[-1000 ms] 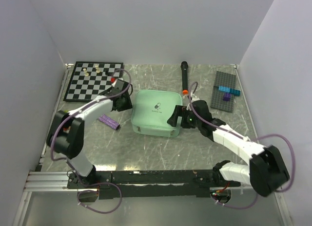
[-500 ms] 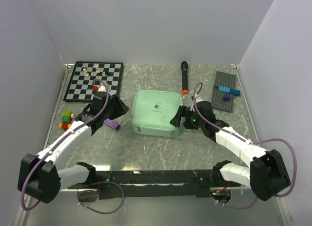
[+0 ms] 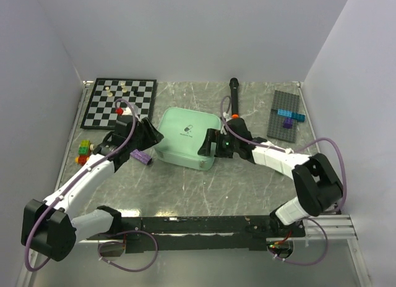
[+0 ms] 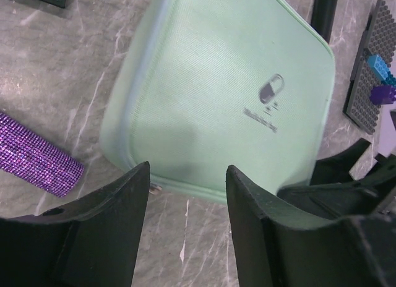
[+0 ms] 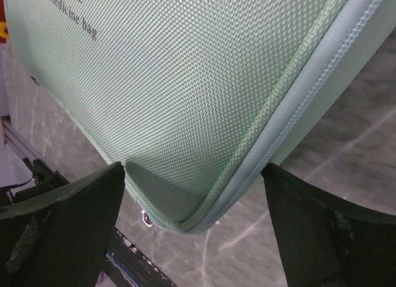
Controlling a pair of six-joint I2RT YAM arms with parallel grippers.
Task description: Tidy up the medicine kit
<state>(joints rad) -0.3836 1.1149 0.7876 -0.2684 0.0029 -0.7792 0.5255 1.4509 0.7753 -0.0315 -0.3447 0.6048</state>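
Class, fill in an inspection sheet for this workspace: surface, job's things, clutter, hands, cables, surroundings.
Surface: grey marbled table, scratched.
Job's things: mint-green medicine kit, zipped shut, logo up.
Clutter: chessboard with a few pieces; purple glitter bar; loose toy bricks; black microphone; grey baseplate bearing bricks.
Hands: left hand open, short of the kit; right hand spread around a kit corner, grip unclear.
Cables: purple cables loop along both arms.
Surroundings: white walls on three sides.
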